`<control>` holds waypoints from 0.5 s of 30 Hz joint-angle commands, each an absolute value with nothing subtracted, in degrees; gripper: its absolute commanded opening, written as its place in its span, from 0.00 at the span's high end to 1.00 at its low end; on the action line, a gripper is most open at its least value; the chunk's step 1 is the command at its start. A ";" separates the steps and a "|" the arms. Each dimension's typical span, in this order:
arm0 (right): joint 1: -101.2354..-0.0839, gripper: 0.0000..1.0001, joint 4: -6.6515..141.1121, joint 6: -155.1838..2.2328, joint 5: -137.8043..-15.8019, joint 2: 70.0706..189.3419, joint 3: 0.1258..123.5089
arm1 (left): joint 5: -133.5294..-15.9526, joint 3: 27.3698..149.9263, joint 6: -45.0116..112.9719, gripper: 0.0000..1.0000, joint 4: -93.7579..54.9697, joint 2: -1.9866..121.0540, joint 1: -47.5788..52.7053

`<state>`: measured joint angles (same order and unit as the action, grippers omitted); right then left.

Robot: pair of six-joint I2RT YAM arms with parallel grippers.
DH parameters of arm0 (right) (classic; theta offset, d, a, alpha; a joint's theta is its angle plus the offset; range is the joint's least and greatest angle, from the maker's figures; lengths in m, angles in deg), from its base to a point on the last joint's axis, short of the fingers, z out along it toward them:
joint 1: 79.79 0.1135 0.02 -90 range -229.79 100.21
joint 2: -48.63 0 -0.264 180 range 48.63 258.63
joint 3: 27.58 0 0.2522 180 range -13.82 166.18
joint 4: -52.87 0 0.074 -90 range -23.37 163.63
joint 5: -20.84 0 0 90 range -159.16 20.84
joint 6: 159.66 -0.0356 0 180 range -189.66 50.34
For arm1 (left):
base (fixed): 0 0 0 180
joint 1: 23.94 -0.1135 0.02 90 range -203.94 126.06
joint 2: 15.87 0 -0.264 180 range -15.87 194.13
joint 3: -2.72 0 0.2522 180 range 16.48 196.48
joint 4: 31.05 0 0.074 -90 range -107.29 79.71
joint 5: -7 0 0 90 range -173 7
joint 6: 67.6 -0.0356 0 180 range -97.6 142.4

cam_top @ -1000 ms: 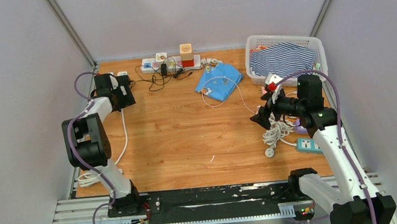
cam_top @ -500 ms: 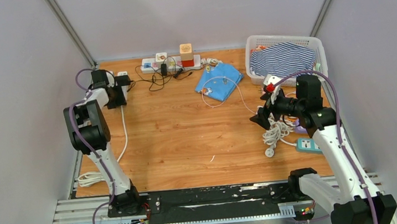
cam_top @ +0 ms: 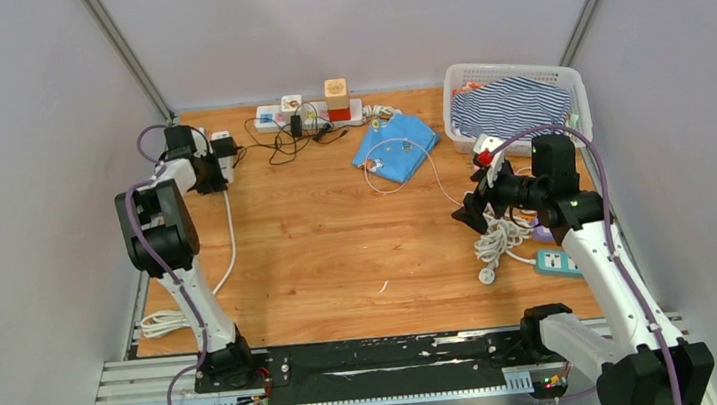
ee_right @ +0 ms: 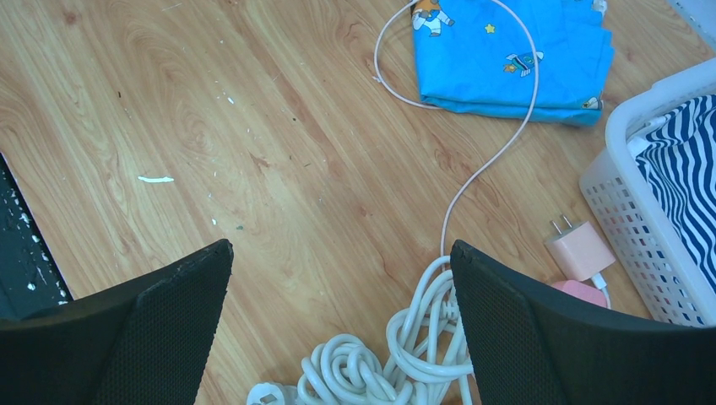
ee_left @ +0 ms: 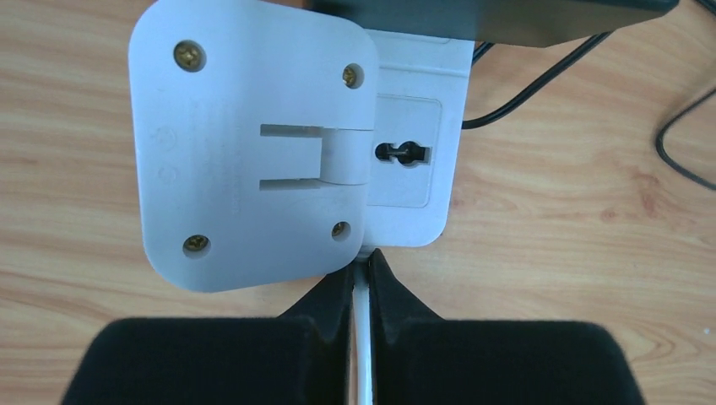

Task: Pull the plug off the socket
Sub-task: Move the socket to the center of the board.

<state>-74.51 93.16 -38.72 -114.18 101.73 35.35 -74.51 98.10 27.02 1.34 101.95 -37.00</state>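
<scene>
Pinching cord [ee_left: 361,363] under plug [ee_left: 253,152]: left gripper [ee_left: 361,274] | black adapter [ee_left: 507,21] crowds socket [ee_left: 414,152] | right gripper [ee_right: 339,251] wide, empty

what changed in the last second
The left end effector moved toward the far left corner and closed on the white cable next to the plug. The right end effector stayed open above the coiled cord.

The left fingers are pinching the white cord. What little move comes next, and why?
Probably a gentle pull away from the socket. The left fingers are shut on the white cord right beside the white plug, which looks seated on it.
</scene>
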 commanded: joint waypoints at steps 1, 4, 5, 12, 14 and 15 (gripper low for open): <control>-73.59 0.00 94.14 -38.00 -113.81 101.65 34.79 | -70.46 91.48 29.14 1.00 3.19 96.81 -37.12; -73.55 0.00 94.14 -37.98 -114.02 101.46 34.83 | -68.85 85.59 33.37 1.00 1.09 90.85 -37.12; -73.59 0.00 94.14 -37.97 -114.13 101.36 34.87 | -68.03 83.12 35.33 1.00 -0.14 88.48 -37.12; -73.38 0.00 94.23 -38.37 -115.42 100.42 34.93 | -63.88 64.24 45.47 1.00 -10.36 71.41 -36.19; -73.40 0.00 94.28 -38.53 -115.73 100.33 34.96 | -62.36 60.91 46.86 1.00 -11.64 67.51 -35.43; -73.43 0.00 94.24 -38.47 -115.74 100.31 34.96 | -61.79 59.62 47.18 1.00 -11.88 65.84 -34.62</control>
